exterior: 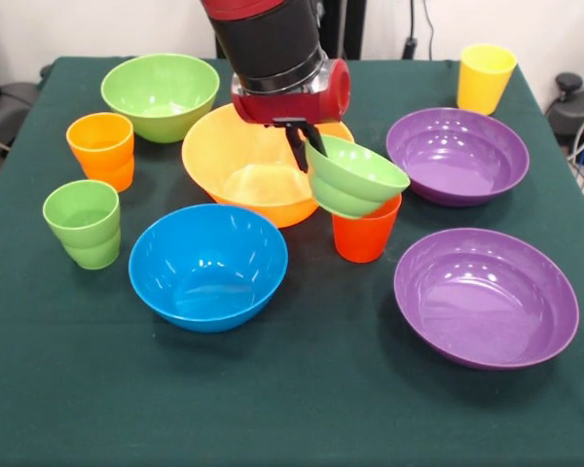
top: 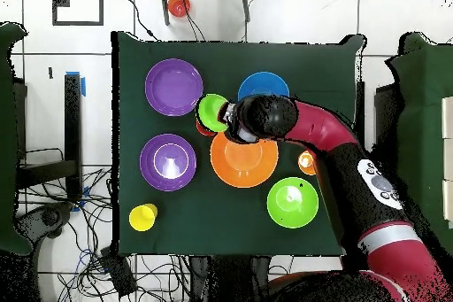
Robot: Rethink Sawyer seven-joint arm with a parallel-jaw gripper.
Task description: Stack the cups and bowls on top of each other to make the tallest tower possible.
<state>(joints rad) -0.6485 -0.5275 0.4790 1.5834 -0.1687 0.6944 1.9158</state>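
Note:
My gripper (exterior: 308,146) (top: 226,114) is shut on the rim of the small light-green bowl (exterior: 357,175) (top: 212,108). The bowl hangs tilted just above the red cup (exterior: 366,236) (top: 203,127). Behind it stands the large orange bowl (exterior: 258,170) (top: 243,158). In front sits the blue bowl (exterior: 207,265) (top: 263,86). The medium green bowl (exterior: 161,94) (top: 293,201) is at the back left. Two purple bowls (exterior: 457,154) (exterior: 487,297) lie on the right. The orange cup (exterior: 101,149), green cup (exterior: 83,223) and yellow cup (exterior: 485,78) stand apart.
Everything rests on a dark green tablecloth (exterior: 302,389) (top: 230,50). The arm (top: 336,139) covers the green cup in the overhead view. A small red-orange object (top: 179,3) and cables lie on the floor beyond the table.

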